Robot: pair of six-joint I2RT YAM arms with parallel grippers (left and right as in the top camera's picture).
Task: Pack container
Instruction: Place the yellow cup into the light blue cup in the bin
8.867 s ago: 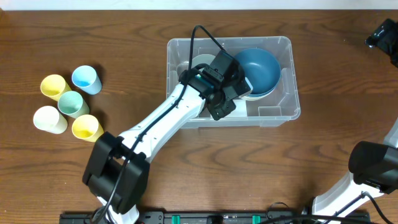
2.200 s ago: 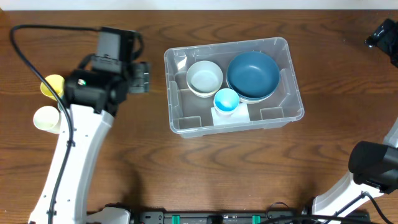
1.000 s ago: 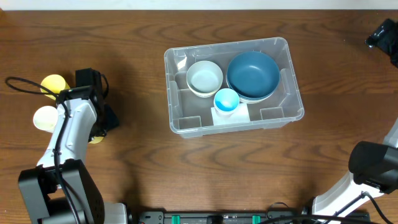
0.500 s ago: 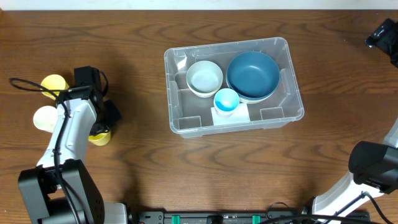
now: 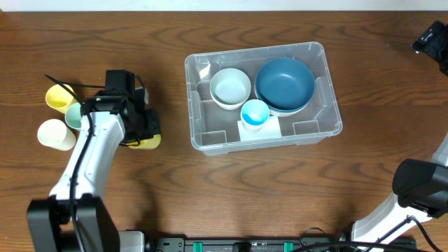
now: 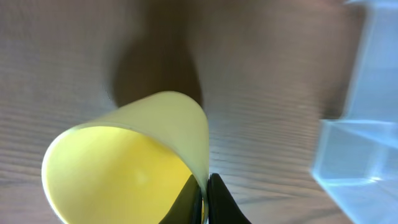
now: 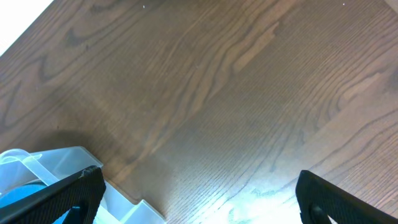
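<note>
Three items already sit in the large clear rectangular plastic container (image 5: 210,133) mid-table: cream bowl (image 5: 230,87), blue bowl (image 5: 284,84), light-blue cup (image 5: 255,113). The left gripper (image 6: 204,193) pinches a yellow plastic cup (image 6: 124,155) near it. A second yellow cup (image 5: 59,96), a green cup (image 5: 73,115) and a cream cup (image 5: 54,134) wait unpacked. The right gripper (image 7: 196,186) gapes idle.

A brown wooden table (image 5: 210,196) fills the frame. At its left edge a yellow cup (image 5: 57,95), a mint-green cup (image 5: 72,116) and a cream cup (image 5: 54,134) cluster upright, with a second yellow cup (image 5: 145,141) held up by the left gripper just right of them. Right of centre, a large blue bowl (image 5: 284,82) sits beside a smaller cream bowl (image 5: 230,87), with a small blue cup (image 5: 255,113) upright just below the pair.
</note>
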